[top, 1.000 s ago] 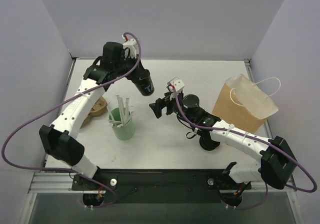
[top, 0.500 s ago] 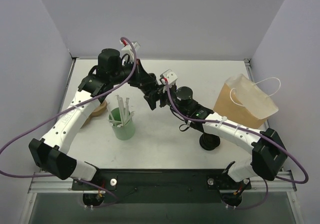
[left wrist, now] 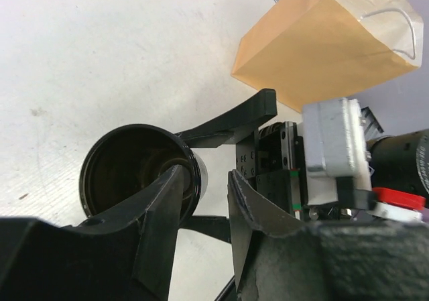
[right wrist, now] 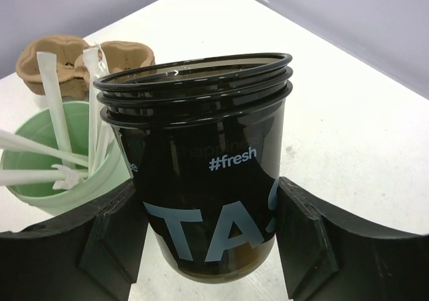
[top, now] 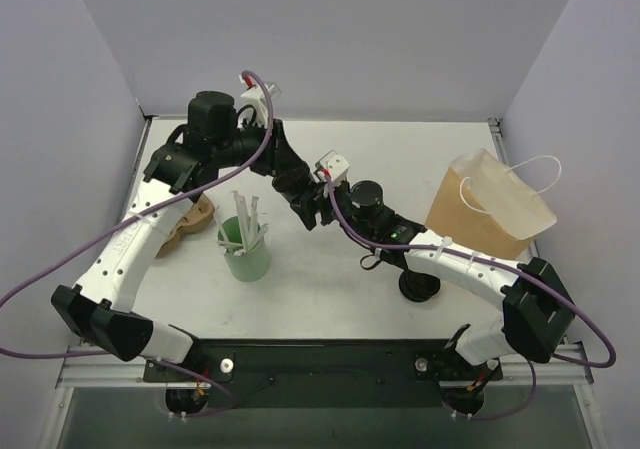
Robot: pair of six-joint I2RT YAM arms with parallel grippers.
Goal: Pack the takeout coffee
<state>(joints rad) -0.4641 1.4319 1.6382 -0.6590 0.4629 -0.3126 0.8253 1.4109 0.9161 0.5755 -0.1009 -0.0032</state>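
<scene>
- As the two arms now meet above the middle of the table, the right gripper (right wrist: 209, 210) has narrowed from wide. Its two fingers (right wrist: 114, 234) stand on both sides of the takeout coffee cup (right wrist: 201, 167) and touch its wall, as far as I can see.
- Between them the black cup is upright and lifted above the white table (right wrist: 348, 113), with the print "#fresh" toward the wrist camera. Its mouth shows several stacked rims.
- Just beyond it, the left gripper (left wrist: 204, 180), which a moment ago was clamped on the rim, has parted. Both fingers stand clear of the cup.
- I judge this as a handover almost finished: the weight of the cup passes to the right arm.
- Farther behind stand the green cup (right wrist: 40, 180) with white straws (right wrist: 50, 93) and the brown pulp carrier (right wrist: 124, 53), both untouched.
- Well apart on the right waits the paper bag (top: 490, 214); the cup is not yet in it.
</scene>
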